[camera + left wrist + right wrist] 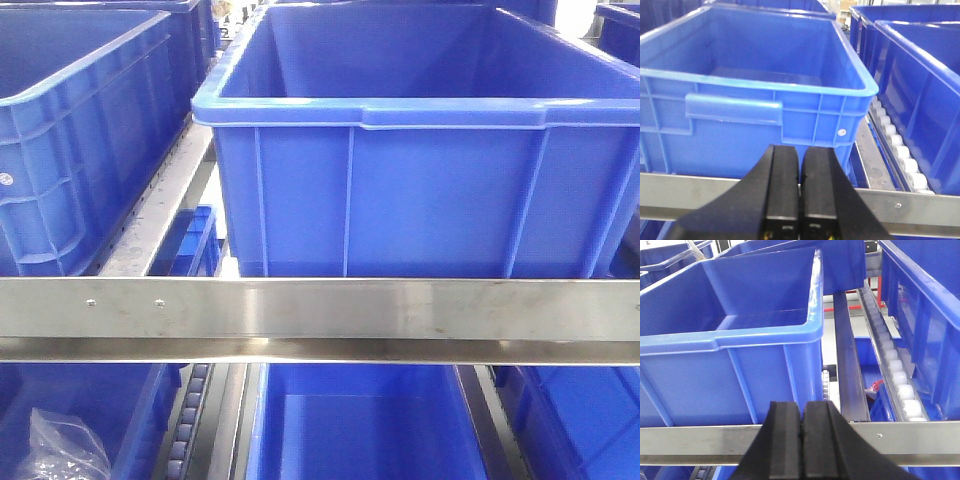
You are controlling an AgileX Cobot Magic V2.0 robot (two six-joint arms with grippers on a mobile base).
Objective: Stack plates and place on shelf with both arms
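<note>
Nearest the wrist cameras, the left gripper (799,195) and right gripper (802,440) each have their fingers pressed together, holding nothing. Just beyond them runs the shelf's steel rail (320,310). Behind the rail stands a large blue bin (420,150). No plates show in any view.

We are looking at a warehouse or factory storeroom, at a flow rack. Large blue plastic crates (420,150) sit side by side on two levels, behind a steel front rail (320,315). Tracks of small white rollers (895,375) run between the crates. In a lower crate lies a clear plastic bag (62,450) of small parts.
</note>
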